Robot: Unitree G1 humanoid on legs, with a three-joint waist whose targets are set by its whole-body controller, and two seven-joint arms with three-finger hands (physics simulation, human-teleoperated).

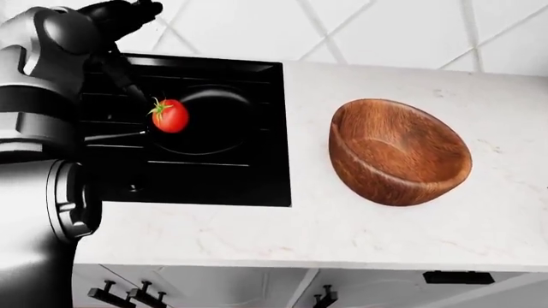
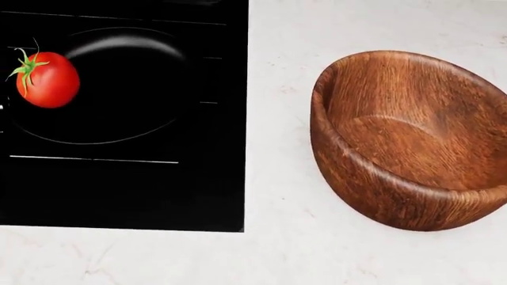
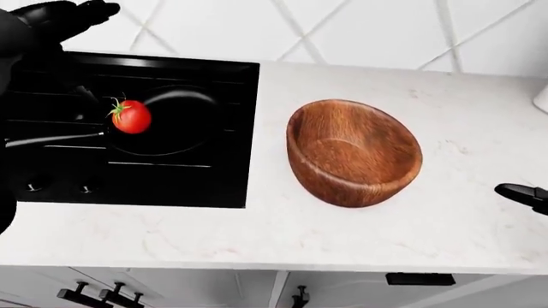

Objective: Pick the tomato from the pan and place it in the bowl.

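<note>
Right-eye view shows the white marbled desk (image 3: pixel 411 231) carrying a black stove (image 3: pixel 171 173) at left and a tilted wooden bowl (image 3: pixel 353 151) beside it, apart from the stove's edge. On the stove sits a black pan (image 3: pixel 171 125); the red tomato (image 3: pixel 131 117) lies at its left rim. Above the stove at top left, the left robot hand (image 3: pixel 72 14) holds nothing, its fingers loosely spread. Only a dark tip of the right robot hand (image 3: pixel 524 194) shows at right edge; I cannot tell its opening.
</note>
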